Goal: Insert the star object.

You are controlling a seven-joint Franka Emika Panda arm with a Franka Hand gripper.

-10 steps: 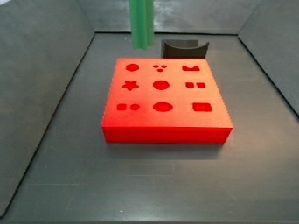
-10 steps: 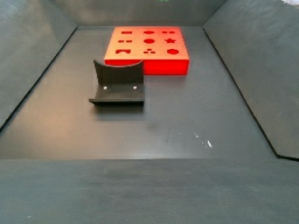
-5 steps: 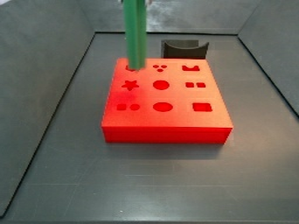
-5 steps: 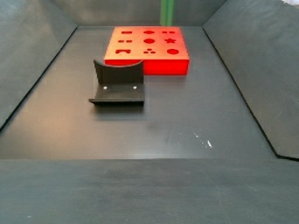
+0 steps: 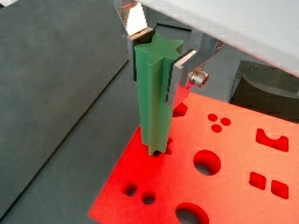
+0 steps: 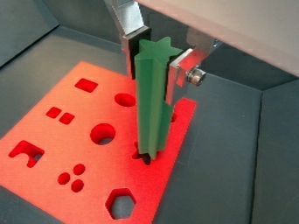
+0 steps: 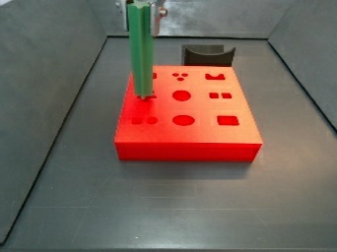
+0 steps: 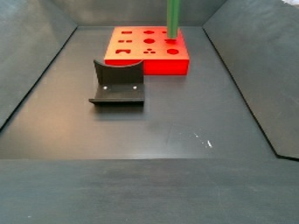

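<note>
Desk (image 8: 163, 131): dark grey floor with raised side walls, seen in both side views.
Red block (image 7: 198, 138): lies flat on the desk; its top face carries cut-out holes of varied shapes, also visible in both wrist views (image 6: 70, 122).
Fixture (image 8: 117, 86): dark bracket on a base plate, standing on the desk apart from the red block; in a side view (image 7: 207, 53) it sits just behind the block.
Star object (image 5: 155, 96): bright green ridged bar, upright, lower end meeting the red block's top at a star-shaped hole; how far it has entered cannot be told. Also seen at (image 7: 140, 49) and (image 6: 152, 96).
Gripper (image 5: 158, 44): above the red block, silver fingers (image 6: 126, 22) pinching the star object's upper end.
</note>
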